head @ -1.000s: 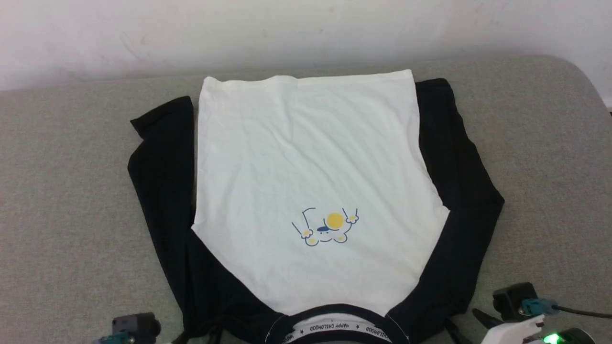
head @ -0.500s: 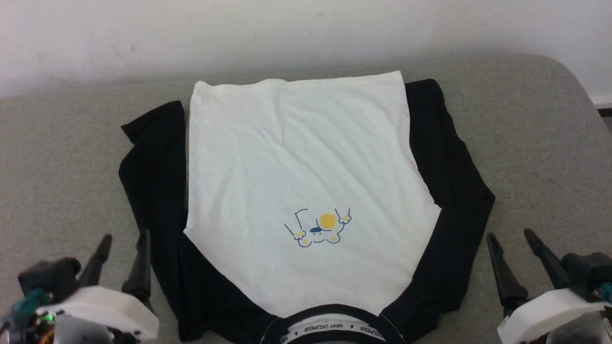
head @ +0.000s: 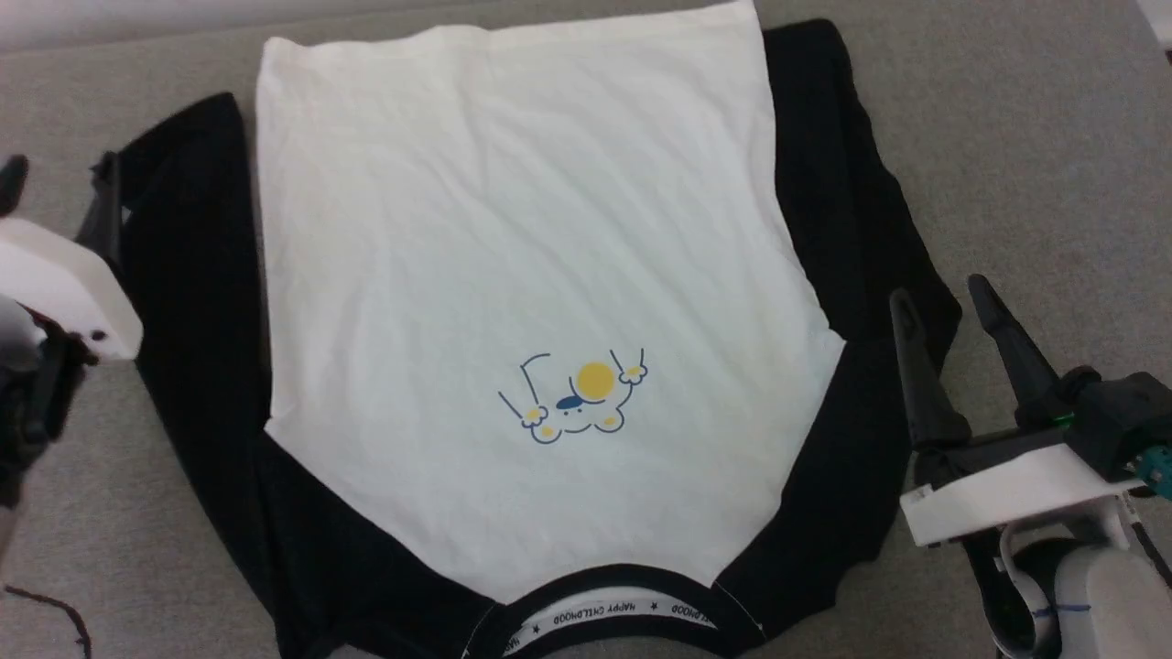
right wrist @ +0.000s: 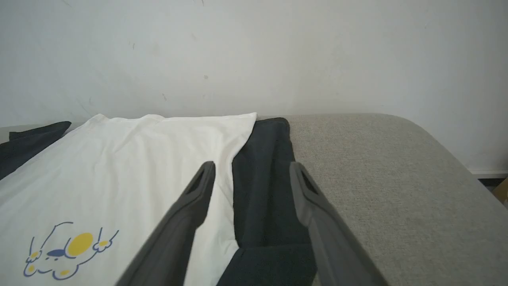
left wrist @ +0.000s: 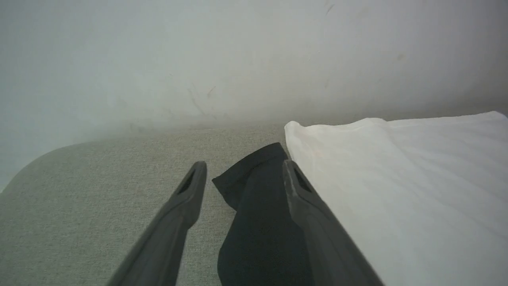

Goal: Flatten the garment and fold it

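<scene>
1 garment flat — left gripper, right gripper agape

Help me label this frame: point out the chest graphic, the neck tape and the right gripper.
chest graphic [head: 572,400]: head view, middle of the yellow-and-blue print.
neck tape [head: 612,610]: head view, on the printed lettering.
right gripper [head: 939,291]: head view, midway between its two open fingertips.

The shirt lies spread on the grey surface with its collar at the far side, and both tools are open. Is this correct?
Not quite. The head view shows the collar of the shirt at the near side, toward the robot. The rest holds: it lies spread on the grey surface, and the left tool and right tool are open.
</scene>
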You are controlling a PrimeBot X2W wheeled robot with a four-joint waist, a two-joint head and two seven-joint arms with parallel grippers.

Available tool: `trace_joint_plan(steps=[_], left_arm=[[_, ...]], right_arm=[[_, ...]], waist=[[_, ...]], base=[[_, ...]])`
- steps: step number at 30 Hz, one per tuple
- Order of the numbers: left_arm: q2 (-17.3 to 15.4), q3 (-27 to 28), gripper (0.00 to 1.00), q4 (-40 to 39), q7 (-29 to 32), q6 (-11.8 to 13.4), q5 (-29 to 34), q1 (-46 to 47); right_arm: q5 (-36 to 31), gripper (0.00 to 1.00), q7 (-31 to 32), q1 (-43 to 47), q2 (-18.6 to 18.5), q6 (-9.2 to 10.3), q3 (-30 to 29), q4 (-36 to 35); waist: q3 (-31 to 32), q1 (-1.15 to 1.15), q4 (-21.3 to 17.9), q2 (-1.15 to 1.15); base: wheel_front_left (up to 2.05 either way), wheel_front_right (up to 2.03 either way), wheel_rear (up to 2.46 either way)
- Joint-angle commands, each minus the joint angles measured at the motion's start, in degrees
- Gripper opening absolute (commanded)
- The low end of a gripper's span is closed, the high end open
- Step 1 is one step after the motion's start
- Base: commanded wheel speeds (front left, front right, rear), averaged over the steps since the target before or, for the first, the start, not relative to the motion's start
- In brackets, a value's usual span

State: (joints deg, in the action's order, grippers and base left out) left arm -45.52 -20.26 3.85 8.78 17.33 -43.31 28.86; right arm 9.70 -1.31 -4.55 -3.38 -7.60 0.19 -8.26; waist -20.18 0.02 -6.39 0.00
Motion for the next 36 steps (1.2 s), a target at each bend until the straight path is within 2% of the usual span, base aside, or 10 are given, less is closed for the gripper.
trace_joint_plan(steps=[1, 8, 16, 19, 20, 21, 22, 26, 32, 36], left_arm=[[-1.3, -0.1, 1.00, 1.6, 3.1, -0.3, -0.2, 2.9], [-5.7, 1.8, 1.00, 5.4, 14.6, 2.0, -3.3, 7.8], [-9.4, 5.6, 1.00, 5.3, 22.5, 6.1, -7.8, 7.6], [-9.9, 6.3, 1.00, 4.8, 25.7, 7.5, -9.8, 6.7], [-10.1, 6.2, 0.90, 4.5, 27.0, 7.6, -10.5, 6.2], [-10.2, 6.3, 0.40, 4.1, 28.1, 7.6, -11.3, 5.7], [-10.4, 6.3, 0.00, 3.6, 28.7, 7.6, -11.7, 5.3], [-10.9, 7.9, 0.00, 2.5, 24.0, 7.0, -10.5, 4.6], [-10.5, 11.6, 0.00, 4.0, 12.2, 3.9, -9.0, 2.0], [-10.8, 14.2, 0.00, 2.8, 8.0, 2.3, -10.0, -1.7]], right_arm=[[0.6, 1.00, -0.8, -1.6, 0.2, 0.11, 0.9, 0.6], [1.8, 1.00, -2.6, -4.2, 0.4, 0.11, 3.3, 1.9], [2.6, 1.00, -4.3, -5.3, 0.5, 0.11, 3.8, 2.3], [2.6, 1.00, -4.5, -5.6, 0.5, 0.11, 3.8, 2.6], [2.7, 1.00, -4.6, -5.7, 0.5, 0.11, 3.9, 2.6], [2.9, 1.00, -4.7, -5.7, 0.5, 0.11, 4.0, 2.8], [3.0, 1.00, -4.8, -5.8, 0.5, 0.11, 4.0, 2.9], [3.0, 1.00, -4.8, -5.7, 0.5, 0.11, 3.8, 3.4], [2.3, 1.00, -4.2, -4.6, 0.5, 0.11, 3.1, 4.0], [1.5, 1.00, -3.0, -2.9, 0.5, 0.11, 2.2, 3.7]], waist=[[-7.9, -0.02, -4.7, 0.00], [-12.9, -0.02, -8.2, 0.00], [-15.5, -0.02, -9.6, 0.00], [-15.8, -0.02, -9.6, 0.00], [-15.7, -0.02, -9.6, 0.00], [-15.6, -0.02, -9.5, 0.00], [-15.3, -0.02, -9.4, 0.00], [-13.6, -0.02, -8.4, 0.00], [-7.7, -0.02, -5.9, 0.00], [-2.9, -0.02, -3.7, 0.00]], base=[[0.00, 0.00, 0.00], [0.00, 0.00, 0.00], [0.00, 0.00, 0.00], [0.00, 0.00, 0.00], [0.00, 0.00, 0.00], [0.00, 0.00, 0.00], [0.00, 0.00, 0.00], [0.00, 0.00, 0.00], [0.00, 0.00, 0.00], [0.00, 0.00, 0.00]])
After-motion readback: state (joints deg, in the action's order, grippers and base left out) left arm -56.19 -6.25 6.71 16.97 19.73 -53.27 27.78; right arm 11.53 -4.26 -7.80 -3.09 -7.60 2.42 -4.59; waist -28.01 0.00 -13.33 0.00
